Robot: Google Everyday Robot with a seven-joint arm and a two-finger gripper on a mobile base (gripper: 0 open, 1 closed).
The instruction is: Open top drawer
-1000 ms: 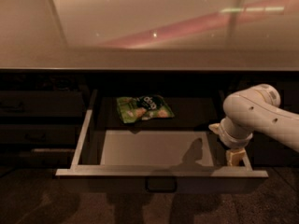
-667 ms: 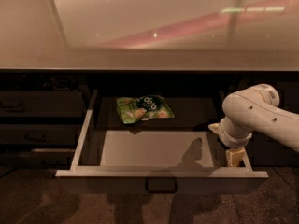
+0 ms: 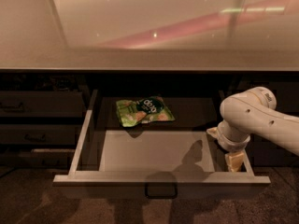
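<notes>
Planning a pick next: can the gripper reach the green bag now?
Likely yes: the top drawer stands open, the green bag lies uncovered inside, and the gripper hangs at its right rail.

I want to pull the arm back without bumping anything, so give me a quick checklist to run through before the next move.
1. Drawer pulled well out: ok.
2. Handle free of the gripper: ok. The gripper sits low at the drawer's right front corner, away from the handle.
3. Gripper clear of the right rail: cannot tell. The two overlap in this view.
4. Snack bag out of the gripper's way: ok. It lies at the back of the drawer, well apart from the gripper.
</notes>
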